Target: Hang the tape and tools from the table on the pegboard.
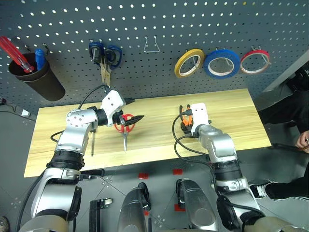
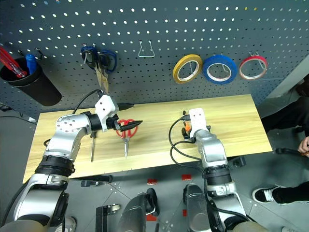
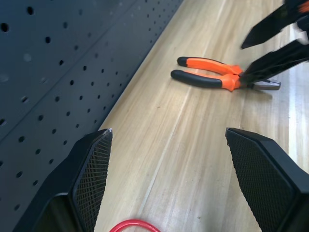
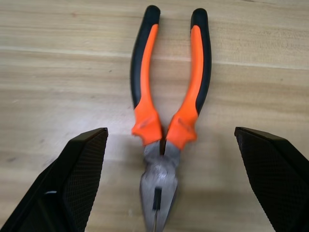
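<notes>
The blue tape (image 1: 221, 63) hangs on a pegboard (image 1: 169, 19) hook, between a yellow roll and a red-rimmed roll. On the table (image 1: 231, 116) lie the slim screwdriver (image 1: 92, 142), the red-handled scissors (image 1: 124, 128) and the orange-and-black pliers (image 4: 166, 106). My right gripper (image 4: 170, 131) is open and hovers low over the pliers, one finger on each side of the joint, handles pointing away. My left gripper (image 1: 133, 110) is open well above the scissors' red handles (image 3: 133, 225), pointing along the table toward the pliers (image 3: 212, 75), with nothing between its fingers.
Blue-handled scissors (image 1: 105, 55) hang at the board's upper left, near a bare wire hook (image 1: 151, 46). A black cup (image 1: 36, 77) at far left holds a long red-handled tool. Yellow (image 1: 189, 63) and red-rimmed (image 1: 255, 61) rolls flank the blue tape. A person's hand (image 1: 303, 140) shows at right.
</notes>
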You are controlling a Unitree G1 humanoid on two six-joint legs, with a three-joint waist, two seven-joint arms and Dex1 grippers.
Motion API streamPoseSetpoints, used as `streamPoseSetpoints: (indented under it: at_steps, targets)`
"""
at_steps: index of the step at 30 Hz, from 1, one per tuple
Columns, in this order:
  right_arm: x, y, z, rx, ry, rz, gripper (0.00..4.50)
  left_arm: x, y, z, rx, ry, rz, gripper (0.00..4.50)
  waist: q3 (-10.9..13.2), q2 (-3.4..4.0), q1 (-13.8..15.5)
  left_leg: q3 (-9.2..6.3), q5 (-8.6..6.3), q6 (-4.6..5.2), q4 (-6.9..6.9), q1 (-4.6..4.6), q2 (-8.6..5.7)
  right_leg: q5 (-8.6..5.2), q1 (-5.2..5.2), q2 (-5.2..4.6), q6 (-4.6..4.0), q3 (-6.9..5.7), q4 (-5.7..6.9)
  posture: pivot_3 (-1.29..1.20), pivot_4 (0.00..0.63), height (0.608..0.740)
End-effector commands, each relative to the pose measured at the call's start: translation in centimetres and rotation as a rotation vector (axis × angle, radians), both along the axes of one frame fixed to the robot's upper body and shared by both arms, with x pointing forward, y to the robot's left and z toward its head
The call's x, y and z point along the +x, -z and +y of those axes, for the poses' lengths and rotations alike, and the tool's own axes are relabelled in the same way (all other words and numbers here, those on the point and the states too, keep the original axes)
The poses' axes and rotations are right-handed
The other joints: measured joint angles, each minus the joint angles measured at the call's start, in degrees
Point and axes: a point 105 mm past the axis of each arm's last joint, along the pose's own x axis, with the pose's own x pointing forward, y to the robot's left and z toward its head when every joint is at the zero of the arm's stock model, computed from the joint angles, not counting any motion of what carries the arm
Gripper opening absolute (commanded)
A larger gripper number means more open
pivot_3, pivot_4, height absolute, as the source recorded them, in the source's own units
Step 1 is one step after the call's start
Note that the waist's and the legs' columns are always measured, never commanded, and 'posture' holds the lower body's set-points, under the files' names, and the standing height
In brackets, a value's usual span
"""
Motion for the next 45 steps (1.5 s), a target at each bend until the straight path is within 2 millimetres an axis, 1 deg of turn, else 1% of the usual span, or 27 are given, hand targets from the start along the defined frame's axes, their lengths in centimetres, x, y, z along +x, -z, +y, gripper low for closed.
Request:
streamPoseSetpoints:
  at_steps: [1,7,13,15,17,19,20,21,23,25,29,30,32,34,35,37,40,41,44,45]
  targets:
    - [1.1,-0.2,0.6,0.033,0.002,-0.007,4.48,-0.3,-1.0,-0.5,0.022,0.036,-0.049,3.95,0.0,0.00,-0.1,0.01,0.00,0.00,-0.01,0.00,0.01,0.00,0.00,0.00,0.00,0.00,0.01,-0.31,0.352,0.740]
    - [2.2,0.6,0.6,0.046,0.004,0.040,4.48,-0.4,-1.1,-0.7,0.021,0.040,-0.053,3.95,0.0,0.00,0.0,0.03,0.00,0.00,0.00,0.01,0.01,0.00,0.00,0.00,0.00,0.02,0.02,-0.29,0.351,0.740]
    - [2.8,1.5,0.1,-0.020,0.014,0.067,4.48,-0.5,-0.9,-0.7,0.016,0.035,-0.049,3.95,0.0,0.00,0.0,0.07,0.00,0.00,-0.01,0.01,0.00,0.00,0.00,-0.01,0.00,0.05,0.02,-0.29,0.345,0.740]
    - [2.8,1.7,0.0,-0.025,0.017,0.075,4.12,-0.5,-0.8,-0.7,0.013,0.034,-0.048,3.95,0.0,0.00,0.0,0.06,0.00,0.00,0.00,0.01,0.01,0.00,0.00,-0.01,0.00,0.04,0.03,-0.29,0.342,0.740]
    - [2.8,1.8,-0.1,-0.014,0.024,0.082,3.62,-0.5,-0.7,-0.8,0.010,0.033,-0.049,3.95,0.0,0.00,0.0,0.06,0.00,0.00,0.00,0.01,0.01,0.00,0.00,-0.01,0.00,0.04,0.04,-0.29,0.337,0.740]
    - [2.8,1.9,-0.1,-0.003,0.030,0.090,2.94,-0.6,-0.7,-0.9,0.004,0.032,-0.049,3.95,0.0,-0.01,0.0,0.06,0.00,0.00,0.00,0.01,0.01,0.00,0.00,-0.01,0.00,0.04,0.04,-0.29,0.333,0.740]
    - [2.9,1.7,-0.2,-0.006,0.031,0.075,2.54,-0.6,-0.7,-0.9,-0.007,0.027,-0.051,3.95,0.0,-0.01,0.0,0.06,0.01,0.00,0.00,0.01,0.01,0.00,0.00,-0.01,0.00,0.04,0.04,-0.29,0.331,0.740]
    - [2.9,1.2,-0.4,-0.011,0.030,0.052,2.40,-0.7,-0.8,-0.9,-0.022,0.022,-0.055,3.95,0.0,-0.01,0.1,0.06,0.01,0.00,0.01,0.01,0.01,0.00,0.00,-0.01,0.00,0.04,0.04,-0.29,0.331,0.740]
    - [2.7,0.2,-0.6,-0.029,0.010,-0.009,2.39,-0.7,-1.0,-0.9,-0.053,0.005,-0.065,3.95,0.0,0.00,0.1,0.06,0.01,-0.01,0.00,0.01,0.00,0.00,0.00,-0.02,0.00,0.05,0.03,-0.29,0.327,0.740]
    - [1.9,-1.4,-0.6,-0.037,-0.027,-0.110,2.39,-0.7,-1.3,-0.6,-0.098,-0.031,-0.086,3.95,0.0,0.00,0.3,0.06,0.00,-0.01,-0.06,0.00,0.00,0.00,-0.01,-0.03,0.00,0.05,0.01,-0.29,0.327,0.740]
    - [-1.8,-4.3,0.1,-0.035,-0.104,-0.248,2.39,-1.6,-1.4,0.2,-0.206,-0.101,-0.099,3.95,0.0,-0.01,0.4,0.07,0.00,-0.01,-0.20,-0.11,-0.02,-0.02,-0.17,-0.05,0.04,0.07,-0.03,-0.28,0.329,0.740]
    - [-3.0,-5.8,0.5,-0.045,-0.114,-0.332,2.39,-1.8,-1.3,0.7,-0.224,-0.131,-0.105,3.95,0.0,0.00,0.4,0.08,0.00,-0.02,-0.20,-0.10,-0.01,-0.02,-0.18,-0.04,0.05,0.09,-0.02,-0.28,0.329,0.740]
    - [-5.3,-9.2,1.8,-0.004,-0.141,-0.499,2.39,-1.8,-1.5,2.2,-0.280,-0.248,-0.148,3.95,0.0,-0.01,0.2,0.09,0.01,-0.02,-0.20,-0.09,0.01,-0.02,-0.22,-0.03,0.05,0.12,0.01,-0.27,0.333,0.740]
    - [-6.6,-12.5,3.1,0.044,-0.167,-0.652,2.39,-2.0,-2.0,3.3,-0.344,-0.338,-0.185,3.95,0.0,-0.01,0.0,0.08,0.04,-0.07,-0.23,-0.06,0.03,-0.03,-0.24,-0.01,0.05,0.13,0.05,-0.27,0.333,0.740]
    - [-7.0,-13.9,3.8,0.063,-0.182,-0.717,2.39,-2.1,-2.2,3.6,-0.378,-0.372,-0.195,3.95,0.0,-0.01,0.0,0.07,0.05,-0.09,-0.23,-0.04,0.05,-0.02,-0.24,0.01,0.05,0.13,0.08,-0.27,0.333,0.740]
    - [-7.6,-17.4,5.5,0.090,-0.228,-0.872,2.39,-2.9,-2.5,3.5,-0.421,-0.386,-0.208,3.95,0.0,-0.02,0.1,0.02,0.05,-0.10,-0.23,-0.03,0.05,0.00,-0.23,0.03,0.03,0.08,0.11,-0.26,0.336,0.740]
    - [-7.9,-22.4,8.0,0.121,-0.299,-1.076,2.39,-4.0,-2.5,2.0,-0.410,-0.333,-0.181,3.95,0.0,-0.04,0.4,0.01,0.08,-0.10,-0.21,-0.01,0.01,0.03,-0.21,0.02,0.00,0.08,0.13,-0.25,0.332,0.740]
    - [-7.9,-23.9,8.9,0.130,-0.321,-1.139,2.39,-4.2,-2.8,1.6,-0.415,-0.315,-0.177,3.95,0.0,-0.04,0.4,-0.01,0.08,-0.10,-0.20,0.00,0.02,0.03,-0.19,0.03,0.00,0.06,0.12,-0.24,0.329,0.740]
    - [-7.6,-27.2,10.7,0.145,-0.367,-1.270,2.39,-4.0,-4.0,0.7,-0.402,-0.287,-0.170,3.95,0.0,-0.09,1.0,-0.04,0.09,-0.11,-0.21,-0.01,0.02,0.03,-0.19,0.05,-0.02,0.01,0.11,-0.22,0.326,0.740]
    - [-7.5,-27.8,11.0,0.148,-0.377,-1.297,2.39,-3.9,-4.3,0.5,-0.389,-0.288,-0.169,3.95,0.0,-0.09,1.3,-0.03,0.09,-0.11,-0.21,-0.01,0.02,0.03,-0.18,0.07,-0.02,0.02,0.09,-0.22,0.326,0.740]
